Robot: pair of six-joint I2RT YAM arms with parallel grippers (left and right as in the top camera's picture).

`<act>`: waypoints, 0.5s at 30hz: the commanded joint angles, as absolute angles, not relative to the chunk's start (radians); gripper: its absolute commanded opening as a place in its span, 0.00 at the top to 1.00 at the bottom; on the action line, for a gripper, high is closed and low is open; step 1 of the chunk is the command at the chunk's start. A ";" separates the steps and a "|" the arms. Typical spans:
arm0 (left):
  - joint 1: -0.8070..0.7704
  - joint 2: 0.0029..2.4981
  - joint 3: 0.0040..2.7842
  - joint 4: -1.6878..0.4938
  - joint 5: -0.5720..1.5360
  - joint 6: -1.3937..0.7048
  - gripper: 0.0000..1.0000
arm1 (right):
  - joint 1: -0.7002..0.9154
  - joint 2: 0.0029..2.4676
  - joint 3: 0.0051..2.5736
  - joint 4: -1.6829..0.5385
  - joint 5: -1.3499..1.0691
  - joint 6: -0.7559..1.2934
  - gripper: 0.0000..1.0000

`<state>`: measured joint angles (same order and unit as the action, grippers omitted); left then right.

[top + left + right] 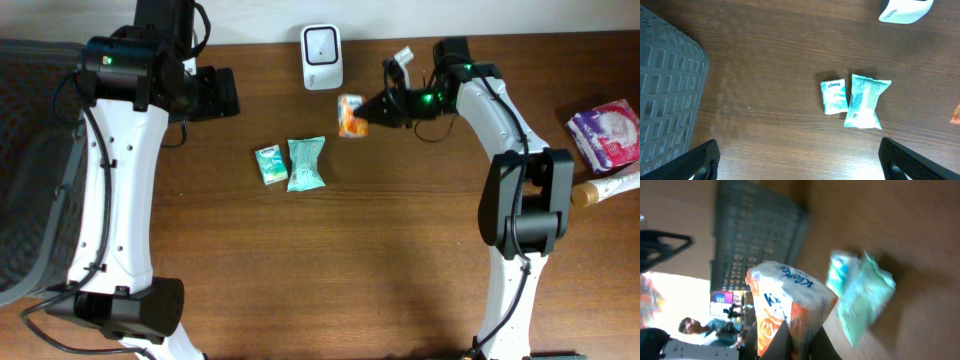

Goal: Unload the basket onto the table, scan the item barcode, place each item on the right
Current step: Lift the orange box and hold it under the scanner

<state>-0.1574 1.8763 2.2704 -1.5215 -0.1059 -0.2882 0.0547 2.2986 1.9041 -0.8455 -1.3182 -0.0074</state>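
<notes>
Pack at scanner, table's far edge.
My right fingers point(781, 342) clench the orange pack point(350, 115) just beside the scanner point(322, 57); my left fingers point(700, 159) are spread wide, grasping nothing.

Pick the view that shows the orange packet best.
Right wrist: the packet fills the middle of the frame, close, its print showing, though blurred. Overhead shows the packet small, near the scanner. Left wrist catches only an orange sliver of the packet at its right edge.
</notes>
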 commanded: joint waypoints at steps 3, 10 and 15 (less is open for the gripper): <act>-0.154 1.870 2.278 -1.520 -0.113 -0.291 0.01 | 0.053 2.299 1.923 -0.585 -1.552 0.038 0.96; -0.154 1.870 2.278 -1.520 -0.113 -0.291 0.01 | 0.044 2.299 1.923 -0.474 -1.552 0.065 0.96; -0.154 1.870 2.278 -1.520 -0.113 -0.291 0.01 | 0.045 2.299 1.923 -0.470 -1.552 0.064 0.96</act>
<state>-0.1574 1.8763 2.2704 -1.5219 -0.1059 -0.2882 0.0517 2.3013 1.9095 -0.4770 -1.5211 0.0582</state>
